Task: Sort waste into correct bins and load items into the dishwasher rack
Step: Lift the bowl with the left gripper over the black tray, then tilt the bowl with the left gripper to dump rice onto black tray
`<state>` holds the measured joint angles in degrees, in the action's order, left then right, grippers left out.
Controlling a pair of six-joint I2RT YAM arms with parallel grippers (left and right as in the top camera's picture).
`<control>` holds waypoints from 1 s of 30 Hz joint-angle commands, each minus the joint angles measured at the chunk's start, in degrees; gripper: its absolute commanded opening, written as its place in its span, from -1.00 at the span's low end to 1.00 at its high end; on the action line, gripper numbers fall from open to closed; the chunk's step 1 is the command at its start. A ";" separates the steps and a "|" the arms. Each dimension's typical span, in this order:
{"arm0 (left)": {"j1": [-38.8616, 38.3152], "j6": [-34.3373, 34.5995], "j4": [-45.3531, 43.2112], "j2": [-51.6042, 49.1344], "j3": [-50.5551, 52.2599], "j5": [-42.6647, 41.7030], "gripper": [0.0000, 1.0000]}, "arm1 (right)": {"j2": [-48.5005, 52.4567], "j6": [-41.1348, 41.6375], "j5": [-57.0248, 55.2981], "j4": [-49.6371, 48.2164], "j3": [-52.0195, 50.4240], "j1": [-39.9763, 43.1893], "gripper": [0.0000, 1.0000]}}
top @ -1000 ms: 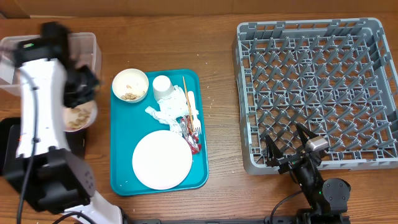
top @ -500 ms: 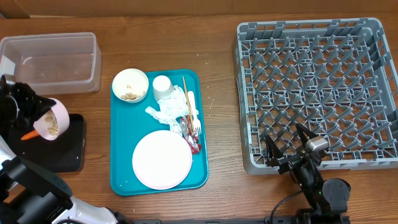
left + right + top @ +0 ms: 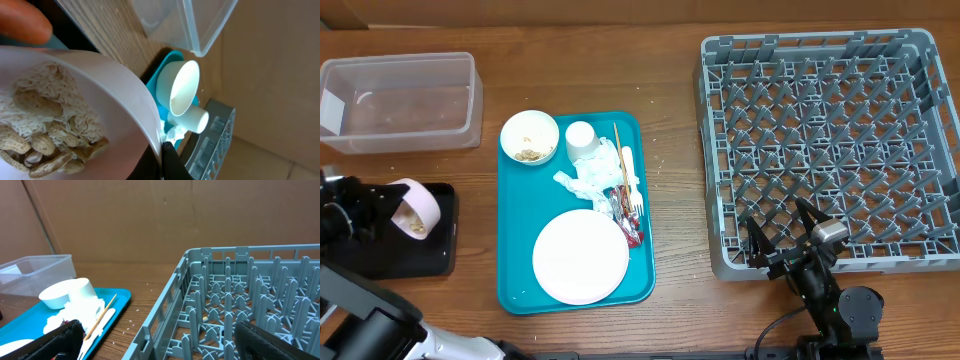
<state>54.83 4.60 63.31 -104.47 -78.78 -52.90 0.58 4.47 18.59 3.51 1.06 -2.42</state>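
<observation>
My left gripper (image 3: 392, 208) is shut on the rim of a pinkish bowl (image 3: 418, 208), held tipped on its side over the black tray (image 3: 390, 255). In the left wrist view the bowl (image 3: 125, 95) holds beige food scraps (image 3: 45, 130), with my fingers (image 3: 162, 157) on its rim and an orange carrot piece (image 3: 22, 20) at top left. The clear tub (image 3: 400, 100) stands behind. The teal tray carries a second bowl (image 3: 529, 137), a cup (image 3: 582, 138), napkins (image 3: 588, 178), a fork (image 3: 631, 182), a stick (image 3: 618, 150), a red wrapper (image 3: 630, 228) and a plate (image 3: 580, 257). My right gripper (image 3: 790, 240) is open at the rack's (image 3: 830, 140) front edge.
The teal tray (image 3: 512, 270) lies between the bins and the rack, with bare wooden table between them. In the right wrist view the rack (image 3: 240, 295) fills the right side, and the cup (image 3: 75, 292) and stick (image 3: 102, 311) sit at left. Small crumbs dot the table.
My left arm has swung the bowl from beside the clear tub down and left over the black tray, tipping it further on its side. The right arm has not moved.
</observation>
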 commanded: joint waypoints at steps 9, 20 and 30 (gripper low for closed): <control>3.80 -5.86 0.00 1.38 0.44 -12.68 -0.92 | -0.42 0.20 -0.55 -0.33 -0.59 -0.42 1.00; 7.21 -1.11 -0.37 0.70 0.66 -16.37 -0.92 | -0.42 0.20 -0.55 -0.33 -0.59 -0.42 1.00; 10.58 -1.20 -0.83 0.66 0.81 -18.14 -0.90 | -0.42 0.20 -0.55 -0.33 -0.59 -0.42 1.00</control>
<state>64.12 3.01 62.92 -104.47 -78.30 -67.40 0.58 4.49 18.59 3.51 1.06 -2.42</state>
